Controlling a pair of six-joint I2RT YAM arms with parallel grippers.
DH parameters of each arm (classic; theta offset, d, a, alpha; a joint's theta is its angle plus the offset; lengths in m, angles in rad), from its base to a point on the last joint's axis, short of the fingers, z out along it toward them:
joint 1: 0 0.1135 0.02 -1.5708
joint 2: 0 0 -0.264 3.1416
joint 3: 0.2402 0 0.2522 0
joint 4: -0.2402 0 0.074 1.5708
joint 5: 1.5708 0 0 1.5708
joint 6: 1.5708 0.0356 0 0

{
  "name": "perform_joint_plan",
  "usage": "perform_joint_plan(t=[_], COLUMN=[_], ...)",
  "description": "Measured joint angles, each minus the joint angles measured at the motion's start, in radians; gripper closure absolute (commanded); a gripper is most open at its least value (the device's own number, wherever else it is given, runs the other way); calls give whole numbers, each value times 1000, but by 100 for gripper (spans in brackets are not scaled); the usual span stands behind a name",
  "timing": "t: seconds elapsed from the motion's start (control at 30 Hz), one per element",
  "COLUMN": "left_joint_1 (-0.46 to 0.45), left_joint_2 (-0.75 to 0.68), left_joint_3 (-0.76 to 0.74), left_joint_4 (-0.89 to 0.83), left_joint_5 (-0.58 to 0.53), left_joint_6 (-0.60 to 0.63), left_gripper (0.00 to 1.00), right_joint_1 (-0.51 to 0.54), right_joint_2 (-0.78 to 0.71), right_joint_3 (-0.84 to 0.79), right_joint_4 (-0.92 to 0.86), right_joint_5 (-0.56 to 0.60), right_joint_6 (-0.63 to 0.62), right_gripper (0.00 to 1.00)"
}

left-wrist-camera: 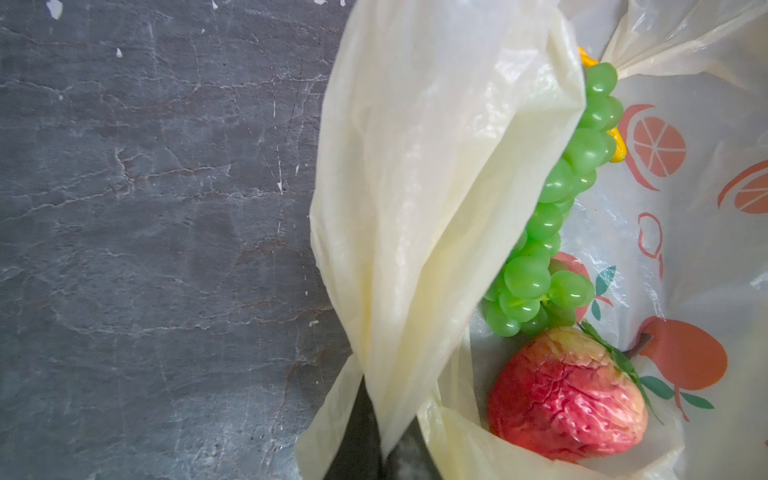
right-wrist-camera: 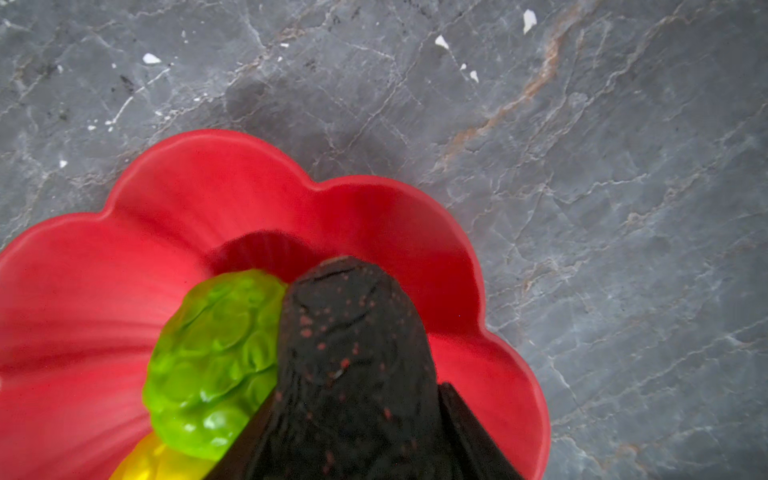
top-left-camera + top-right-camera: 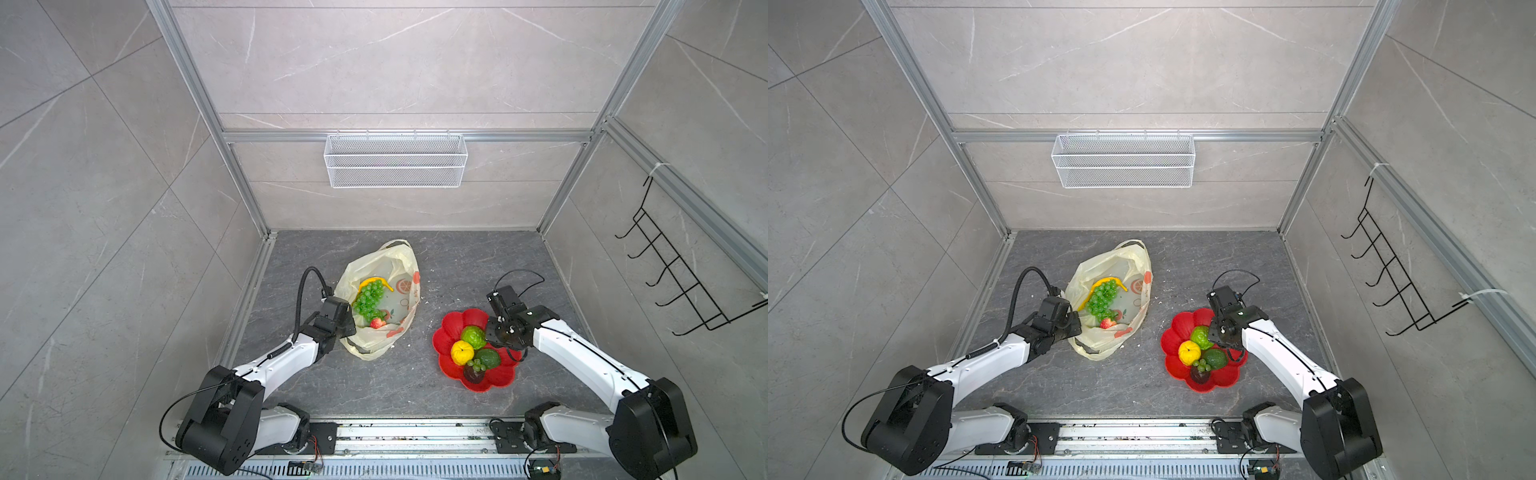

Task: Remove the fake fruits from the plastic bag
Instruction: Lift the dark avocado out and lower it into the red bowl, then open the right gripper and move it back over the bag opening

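The left gripper (image 1: 384, 432) is pressed together on a fold of the bag (image 3: 399, 259), pinching its rim on the side nearest the left arm. The bag lies on the dark stone table (image 3: 332, 374), left of centre, with its mouth gaping upward. Inside it, in both top views, are 3 fruits: a bunch of grapes (image 3: 368, 301), a banana (image 3: 376, 281) partly under the bunch, and a strawberry (image 3: 377, 323) at the near end. Well apart to the right sits a red plate (image 3: 453, 324) carrying a bumpy green fruit (image 3: 473, 336), a yellow citrus (image 3: 462, 352), a dark green fruit (image 3: 488, 358), a few loose grapes (image 3: 478, 365) and a dark brown piece (image 3: 471, 375). Over the plate's right side, the right gripper (image 2: 357, 436) has its 2 fingers (image 2: 469, 428) clamped around a speckled dark brown fruit (image 2: 353, 353), just beside the bumpy green fruit.
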Motion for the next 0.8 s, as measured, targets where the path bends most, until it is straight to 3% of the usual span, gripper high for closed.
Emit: perform_joint_plan(t=[0.3, 0.8], left_joint_1=[0, 0], left_joint_2=[0, 0], left_joint_3=[0, -8], left_joint_4=[11, 19], left_joint_5=[0, -1], left_joint_6=[0, 0], left_gripper=[100, 100], right_joint_1=[-32, -33], right_joint_2=[61, 66], right_joint_3=[-9, -25], right_joint_4=[52, 69], right_joint_5=[-11, -19], right_joint_6=[-4, -3], right_gripper=[46, 34])
